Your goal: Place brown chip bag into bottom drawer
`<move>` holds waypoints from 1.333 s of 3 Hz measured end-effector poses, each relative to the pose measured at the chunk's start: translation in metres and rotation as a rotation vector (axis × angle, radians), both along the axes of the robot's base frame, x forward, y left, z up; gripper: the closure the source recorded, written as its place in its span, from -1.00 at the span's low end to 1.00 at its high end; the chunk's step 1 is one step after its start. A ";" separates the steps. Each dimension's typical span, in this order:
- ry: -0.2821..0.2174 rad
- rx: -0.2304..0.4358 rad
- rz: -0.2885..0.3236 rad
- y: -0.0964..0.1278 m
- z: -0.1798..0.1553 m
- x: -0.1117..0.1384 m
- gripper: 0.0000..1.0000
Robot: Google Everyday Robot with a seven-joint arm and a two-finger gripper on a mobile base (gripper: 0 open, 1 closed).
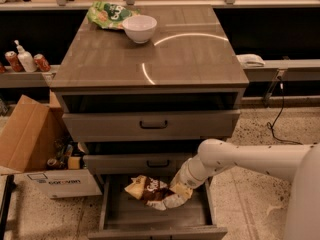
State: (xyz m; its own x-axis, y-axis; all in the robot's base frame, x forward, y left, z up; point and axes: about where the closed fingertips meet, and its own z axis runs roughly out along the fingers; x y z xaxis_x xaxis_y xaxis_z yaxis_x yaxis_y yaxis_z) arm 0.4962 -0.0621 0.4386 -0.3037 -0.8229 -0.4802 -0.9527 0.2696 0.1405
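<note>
The bottom drawer (155, 231) is pulled open below the two upper drawers. The brown chip bag (146, 190), dark foil with yellow-tan ends and white lettering, hangs inside the open drawer, just above its wood-grain floor. My white arm reaches in from the right and my gripper (172, 196) is at the bag's right end, opening. The bag's crinkled foil hides most of the fingers.
A white bowl (139, 28) and a green chip bag (107, 14) sit at the back of the cabinet top (150, 59). An open cardboard box (30, 144) stands left of the cabinet. Cans and a bottle (25, 60) sit on the left shelf.
</note>
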 end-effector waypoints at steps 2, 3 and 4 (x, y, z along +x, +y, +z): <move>0.059 0.018 -0.122 -0.007 -0.084 0.011 -0.29; 0.069 0.017 -0.155 -0.011 -0.103 0.017 -0.75; 0.065 -0.005 -0.211 -0.031 -0.104 0.015 -1.00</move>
State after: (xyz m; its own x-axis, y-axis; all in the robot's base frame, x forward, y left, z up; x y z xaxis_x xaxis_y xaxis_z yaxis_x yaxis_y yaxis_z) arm 0.5107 -0.0931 0.3345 -0.4993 -0.7404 -0.4500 -0.8642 0.4626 0.1980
